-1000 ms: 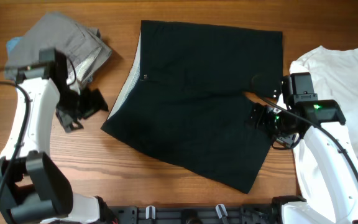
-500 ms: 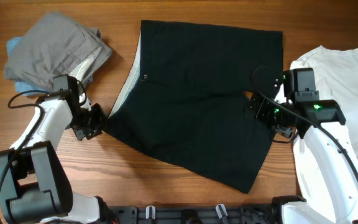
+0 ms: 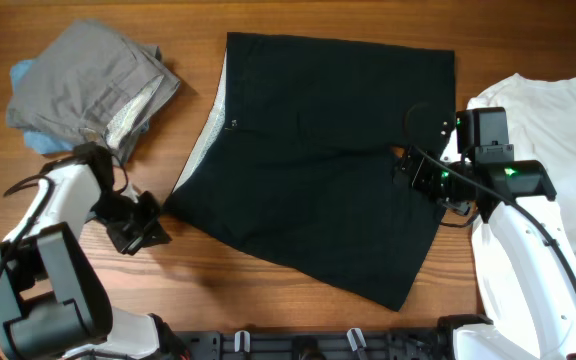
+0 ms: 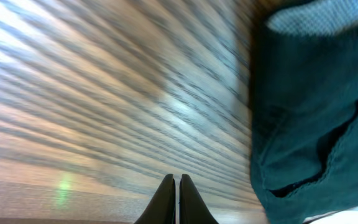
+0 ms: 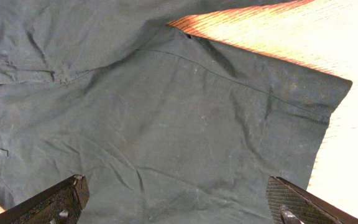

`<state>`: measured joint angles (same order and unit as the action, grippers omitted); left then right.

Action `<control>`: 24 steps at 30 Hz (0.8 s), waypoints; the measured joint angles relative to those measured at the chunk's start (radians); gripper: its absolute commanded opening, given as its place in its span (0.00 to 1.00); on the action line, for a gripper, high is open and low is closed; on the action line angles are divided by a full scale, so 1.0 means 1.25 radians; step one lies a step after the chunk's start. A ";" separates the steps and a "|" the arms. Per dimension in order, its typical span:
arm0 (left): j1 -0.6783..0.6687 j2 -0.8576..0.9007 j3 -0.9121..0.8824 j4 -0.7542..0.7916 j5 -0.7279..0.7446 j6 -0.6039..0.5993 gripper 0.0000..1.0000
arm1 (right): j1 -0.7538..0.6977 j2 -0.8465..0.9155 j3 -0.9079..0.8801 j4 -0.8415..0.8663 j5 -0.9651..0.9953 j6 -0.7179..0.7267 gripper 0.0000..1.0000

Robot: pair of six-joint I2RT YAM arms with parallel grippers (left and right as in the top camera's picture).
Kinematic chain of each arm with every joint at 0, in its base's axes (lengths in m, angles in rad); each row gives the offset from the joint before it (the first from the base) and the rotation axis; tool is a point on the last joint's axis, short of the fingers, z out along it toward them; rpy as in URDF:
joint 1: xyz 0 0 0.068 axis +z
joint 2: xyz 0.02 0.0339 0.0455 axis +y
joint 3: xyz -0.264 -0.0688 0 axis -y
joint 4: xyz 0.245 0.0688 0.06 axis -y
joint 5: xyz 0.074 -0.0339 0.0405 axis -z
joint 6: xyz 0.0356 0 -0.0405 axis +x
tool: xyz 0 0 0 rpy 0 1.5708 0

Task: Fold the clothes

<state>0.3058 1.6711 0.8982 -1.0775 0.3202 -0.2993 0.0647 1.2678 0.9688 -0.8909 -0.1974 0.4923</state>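
Overhead first. The large pair of black cloth shorts lies spread flat mid-way across the brown wooden table. Its pale grey-white inner waistband faces my left and its legs face my right. A folded pair of grey shorts sits far left, well apart. A white shirt lies at right, near the leg hems. My left claw hangs over bare wood just beside the lower waistband corner, apart from the cloth as far as I can tell. My right claw is over the nearer leg, by the crotch notch.

Left wrist. The left claw has its fingers pressed together with nothing between them. The wood below is blurred. The edge of the black shorts shows to one side, apart from the tips.

Right wrist. The right claw has its fingers spread wide at the bottom corners, empty. Wrinkled black cloth with a seam across it fills the space beneath.

Handling, my judgement: the cloth is soft, limp and light. It should drape and sag, hold no shape, and probably drag on the wood rather than glide. Best taken at the edges: the left claw on the waistband corner, where doubled cloth gives a firmer bite, and the right claw on a leg hem corner. A mid-panel pinch would likely bunch the cloth or lift one layer only. The left claw needs to part its fingers first.
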 measured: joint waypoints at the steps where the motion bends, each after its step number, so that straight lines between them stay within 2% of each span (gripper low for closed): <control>1: 0.020 -0.006 0.000 0.006 0.002 0.002 0.41 | 0.000 0.000 0.000 0.002 0.000 -0.002 0.97; 2: 0.033 -0.022 -0.002 0.035 0.012 0.015 0.60 | 0.000 0.000 0.000 0.007 0.000 -0.003 0.97; 3: 0.034 -0.038 -0.004 0.074 0.024 0.028 0.71 | 0.000 0.000 0.000 0.014 0.000 -0.005 0.97; 5: 0.022 -0.055 -0.003 0.154 0.039 0.048 0.79 | 0.000 0.000 0.000 0.027 0.000 -0.006 0.97; 7: -0.009 -0.054 -0.003 0.221 0.042 0.067 0.80 | 0.000 0.000 0.000 0.032 0.000 -0.006 0.97; 8: -0.026 -0.050 -0.004 0.244 0.041 0.071 0.77 | 0.000 0.000 0.000 0.031 0.000 -0.006 0.97; 9: -0.059 -0.032 -0.004 0.269 0.043 0.071 0.64 | 0.000 0.000 0.000 0.032 0.000 -0.006 0.97; 12: -0.120 0.033 0.000 0.269 0.023 0.077 0.09 | 0.000 0.000 0.000 0.033 0.000 -0.006 0.97; 13: -0.126 0.043 0.003 0.269 0.009 0.081 0.04 | 0.000 0.000 0.000 0.032 0.000 -0.006 0.97; 17: -0.126 0.054 0.006 0.223 -0.012 0.072 0.04 | 0.000 0.000 0.000 0.032 0.000 -0.005 0.97; 20: -0.078 0.055 0.019 0.059 -0.073 0.032 0.04 | 0.000 0.000 0.000 0.031 0.007 -0.006 0.97; 21: -0.055 0.054 0.021 0.019 -0.086 0.025 0.31 | 0.000 0.000 0.000 0.031 0.016 -0.006 0.97; 22: -0.023 0.053 0.024 -0.013 -0.107 0.018 0.46 | 0.000 0.000 0.000 0.032 0.022 -0.006 0.97; 24: -0.015 0.050 0.026 -0.019 -0.115 0.015 0.49 | 0.000 0.000 0.000 0.039 0.033 -0.006 0.97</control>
<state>0.2874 1.7336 0.9306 -1.1007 0.1761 -0.2802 0.0647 1.2678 0.9684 -0.8421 -0.1562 0.4850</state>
